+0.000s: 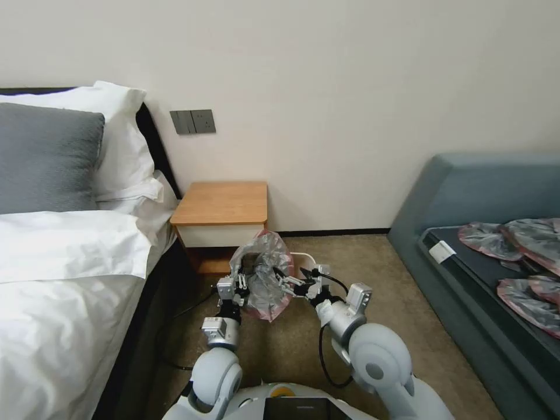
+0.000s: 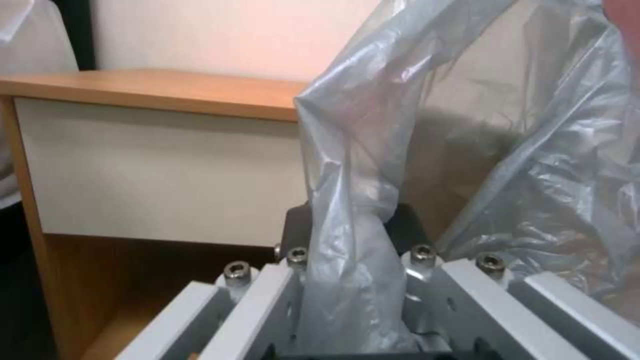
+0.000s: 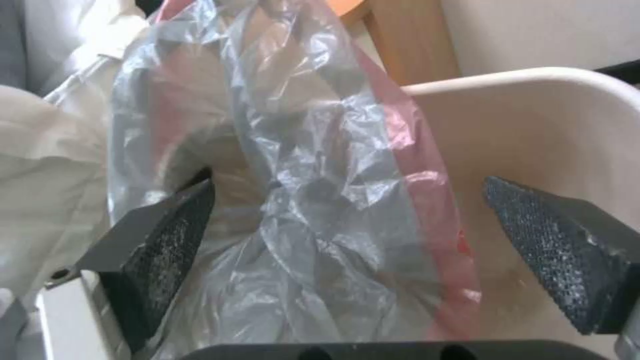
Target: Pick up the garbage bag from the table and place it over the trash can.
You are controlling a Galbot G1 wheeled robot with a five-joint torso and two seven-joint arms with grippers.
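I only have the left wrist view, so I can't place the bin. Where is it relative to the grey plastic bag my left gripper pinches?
Observer: The small cream plastic trash can stands on the carpet, just behind and below the crinkly grey pink-rimmed garbage bag.
Operator: And the other gripper?
Observer: The right gripper is open, with a black pad on either side of the bag, above the can's opening.

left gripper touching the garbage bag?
Touching. Left wrist view: the garbage bag is pinched inside the left gripper, plastic bunched between its closed fingers.
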